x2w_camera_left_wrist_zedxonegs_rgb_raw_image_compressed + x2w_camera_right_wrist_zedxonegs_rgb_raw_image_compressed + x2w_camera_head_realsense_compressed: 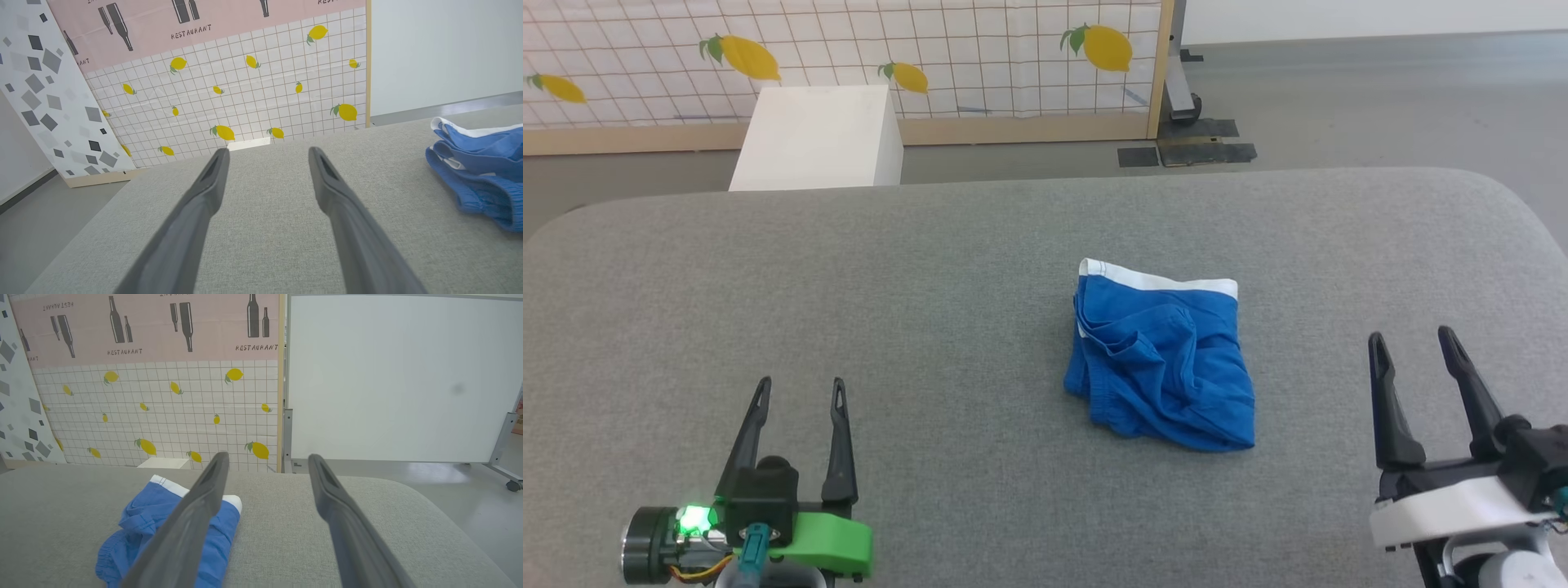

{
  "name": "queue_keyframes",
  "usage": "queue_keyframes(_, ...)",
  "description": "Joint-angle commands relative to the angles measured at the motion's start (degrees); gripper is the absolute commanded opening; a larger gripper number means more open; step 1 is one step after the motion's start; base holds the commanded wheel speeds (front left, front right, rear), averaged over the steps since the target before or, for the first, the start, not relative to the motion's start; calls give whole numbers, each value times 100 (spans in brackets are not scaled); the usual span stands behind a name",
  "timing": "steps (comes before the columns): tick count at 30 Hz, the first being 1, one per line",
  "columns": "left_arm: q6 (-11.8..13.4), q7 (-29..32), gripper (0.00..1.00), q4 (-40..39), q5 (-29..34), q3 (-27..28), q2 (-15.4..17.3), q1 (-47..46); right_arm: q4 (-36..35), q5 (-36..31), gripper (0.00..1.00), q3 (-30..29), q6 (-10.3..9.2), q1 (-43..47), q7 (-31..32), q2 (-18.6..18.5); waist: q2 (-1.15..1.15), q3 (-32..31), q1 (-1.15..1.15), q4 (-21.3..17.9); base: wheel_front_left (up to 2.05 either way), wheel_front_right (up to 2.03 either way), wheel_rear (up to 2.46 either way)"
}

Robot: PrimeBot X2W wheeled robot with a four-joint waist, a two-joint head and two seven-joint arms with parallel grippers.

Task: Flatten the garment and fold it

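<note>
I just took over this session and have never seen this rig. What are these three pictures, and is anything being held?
It is a two-armed robot at a grey padded table. The head view looks down from its head: left gripper lower left, right gripper lower right. The other two look along each gripper's own dark fingers. Crumpled blue shorts with a white band lie on the table between the arms. Both grippers are open and hold nothing. Behind stand a white box and a lemon-print panel.
</note>
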Motion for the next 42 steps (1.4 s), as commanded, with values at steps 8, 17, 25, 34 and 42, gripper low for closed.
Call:
queue_keyframes(8,-39,-21,100,87,-20,-23,-44,84,-443,-473,100,10,-8,397,250,93,0,-73,0,88,0,0,0)
queue_keyframes(17,-47,-21,100,116,-19,-27,-82,104,-539,-490,100,79,-8,545,454,179,0,-82,0,107,0,0,0)
queue_keyframes(25,-51,-21,100,100,-31,14,-91,115,-549,-403,100,72,-8,544,473,215,0,-91,0,112,0,0,0)
queue_keyframes(34,-64,-21,100,85,-28,38,-103,141,-576,-119,100,154,-8,554,532,235,0,-102,0,112,0,0,0)
queue_keyframes(42,-74,-21,100,79,-23,55,-114,150,-606,-69,100,168,-8,568,589,207,0,-90,0,122,0,0,0)
